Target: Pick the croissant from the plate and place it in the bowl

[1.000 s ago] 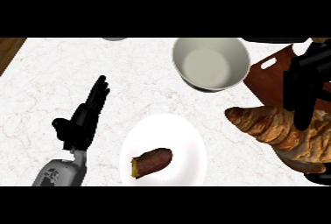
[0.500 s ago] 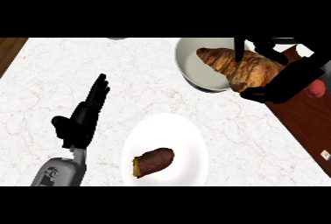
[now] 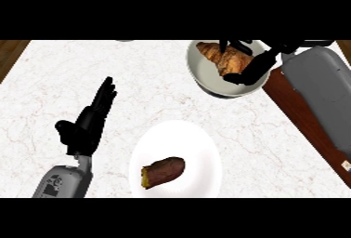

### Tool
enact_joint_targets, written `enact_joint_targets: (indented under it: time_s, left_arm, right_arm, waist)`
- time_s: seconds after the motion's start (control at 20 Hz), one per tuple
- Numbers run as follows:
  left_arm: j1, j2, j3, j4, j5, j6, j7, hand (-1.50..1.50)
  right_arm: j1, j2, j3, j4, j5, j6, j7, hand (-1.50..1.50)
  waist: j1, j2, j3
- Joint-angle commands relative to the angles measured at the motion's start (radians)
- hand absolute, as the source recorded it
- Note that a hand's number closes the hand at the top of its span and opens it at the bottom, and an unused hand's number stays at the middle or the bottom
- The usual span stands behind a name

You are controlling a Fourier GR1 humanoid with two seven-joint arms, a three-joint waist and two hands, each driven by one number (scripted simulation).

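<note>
Over at the far right of the white marble counter (image 3: 137,74), the bowl (image 3: 205,76) sits with the croissant (image 3: 223,58) lying inside it, up toward its far rim. The robot's right hand (image 3: 257,65) hangs over the bowl's right side, black fingers curled down around the near end of the croissant, so the pastry looks held while it is already within the bowl's walls. Whether it rests on the bowl's floor I cannot tell from this angle. A broad grey forearm (image 3: 319,88) runs back from that hand along the right edge, passing over a strip of dark wood (image 3: 302,125) beside the counter.

Nearer, about the middle, stands the white plate (image 3: 175,160), well apart from the bowl. On it lies a dark brown piece of food (image 3: 163,171), stubby, with a yellowish cut face at its left end; it sits a little toward the near side of the plate.

To the left, the left hand (image 3: 86,123) rests open just left of the plate, fingers straight and pointing away toward the far side, thumb sticking out to the left. It touches nothing that I can see. Its grey wrist (image 3: 65,181) comes in from the near edge.
</note>
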Motion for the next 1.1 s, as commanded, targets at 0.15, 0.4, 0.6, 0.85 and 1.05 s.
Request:
enact_joint_targets:
  time_s: [0.15, 0.4, 0.6, 0.85, 1.05]
  left_arm:
    - [-0.006, -0.027, -0.023, -0.005, -0.019, -0.002, -0.006, 0.00]
    - [-0.023, -0.020, -0.019, 0.017, -0.036, -0.004, -0.003, 0.00]
    - [-0.050, -0.033, 0.011, 0.058, -0.023, -0.002, -0.034, 0.00]
    - [-0.001, -0.016, 0.009, 0.032, -0.017, -0.025, -0.054, 0.00]
    - [-0.002, -0.041, -0.012, 0.011, -0.029, -0.005, -0.011, 0.00]
  right_arm:
    - [-0.093, 0.079, 0.049, 0.349, 0.137, -0.004, -0.164, 1.50]
    - [-0.147, 0.073, 0.046, 0.504, 0.131, 0.170, -0.231, -1.50]
    - [-0.163, 0.113, 0.010, 0.567, 0.098, 0.209, -0.335, -1.50]
    - [-0.170, 0.133, -0.090, 0.594, -0.014, 0.238, -0.370, -1.50]
    - [-0.216, 0.086, -0.161, 0.635, -0.087, 0.310, -0.335, -1.50]
  waist:
    - [0.014, 0.007, 0.000]
    - [0.019, 0.011, 0.001]
    - [0.014, 0.014, 0.001]
    - [0.020, 0.012, 0.001]
    - [0.016, 0.007, 0.002]
